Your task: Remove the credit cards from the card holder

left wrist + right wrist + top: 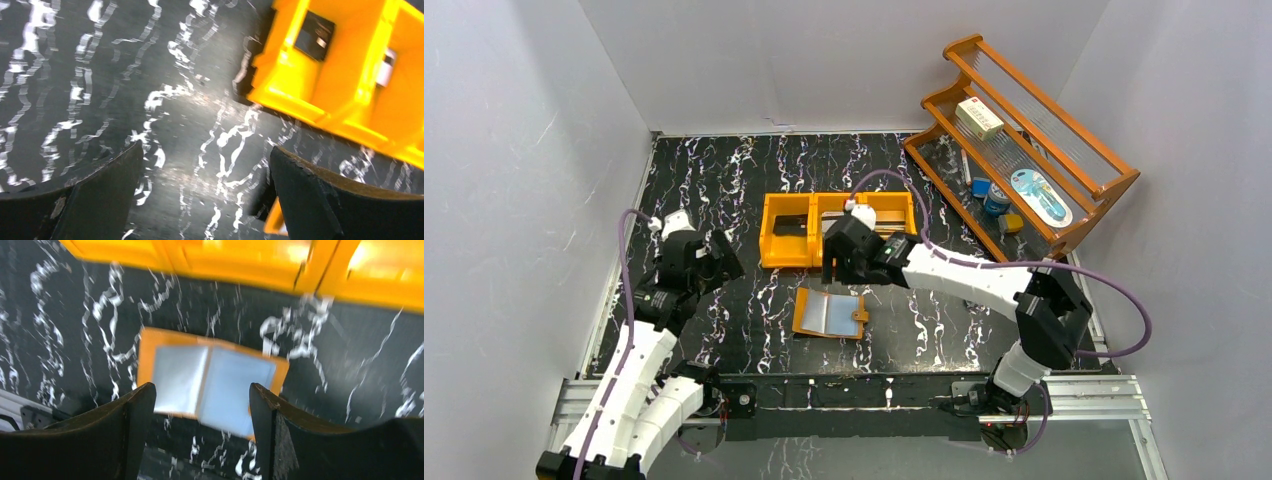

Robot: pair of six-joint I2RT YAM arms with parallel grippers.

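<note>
The card holder (829, 313) lies open and flat on the table, tan-orange with pale-blue clear sleeves facing up (210, 382). I see no card in its sleeves. A black credit card (790, 226) (314, 36) lies in the left compartment of the orange bin (784, 258). A grey card (888, 219) lies in the middle compartment. My right gripper (844, 272) (200, 400) hangs open just above the holder's far edge, with nothing between its fingers. My left gripper (717, 262) (206, 160) stands wide open over bare table, left of the bin.
The orange three-compartment bin (310, 85) (240, 265) stands just behind the holder. A wooden rack (1064, 125) at the back right carries a white box (979, 118) and small items. White walls close in both sides.
</note>
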